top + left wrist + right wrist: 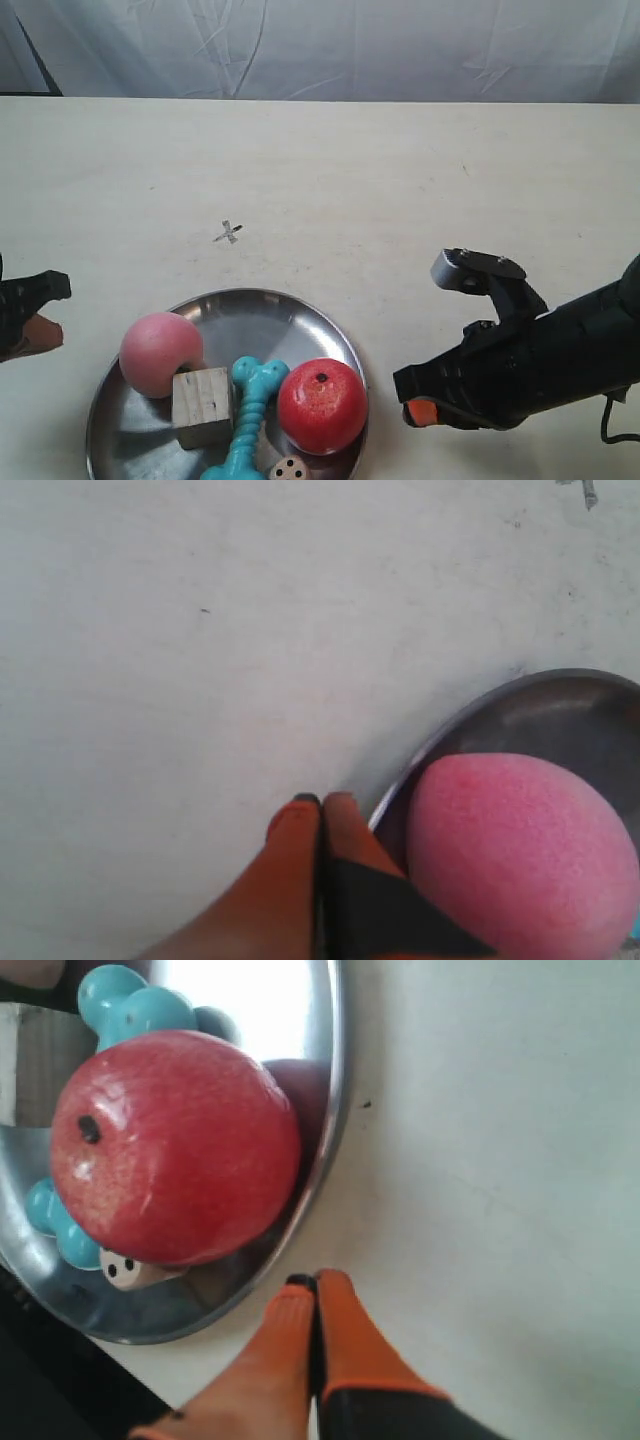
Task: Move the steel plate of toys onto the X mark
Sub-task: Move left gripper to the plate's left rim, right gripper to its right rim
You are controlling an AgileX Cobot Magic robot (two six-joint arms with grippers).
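The steel plate (330,335) lies at the table's near edge, holding a pink ball (158,353), a red apple-like ball (321,404), a teal bone (247,415), a pale wooden cube (203,406) and a white die (287,467). The X mark (228,233) is on the table beyond the plate. My left gripper (322,800) is shut and empty, its tips just outside the plate rim (440,735) beside the pink ball (520,855). My right gripper (315,1280) is shut and empty, close to the rim (325,1150) near the red ball (175,1145).
The pale table (400,180) stretches bare around the X mark up to a white curtain (330,45) at the back. The arm at the exterior view's right (540,355) lies low beside the plate; the other arm (25,315) is at the left edge.
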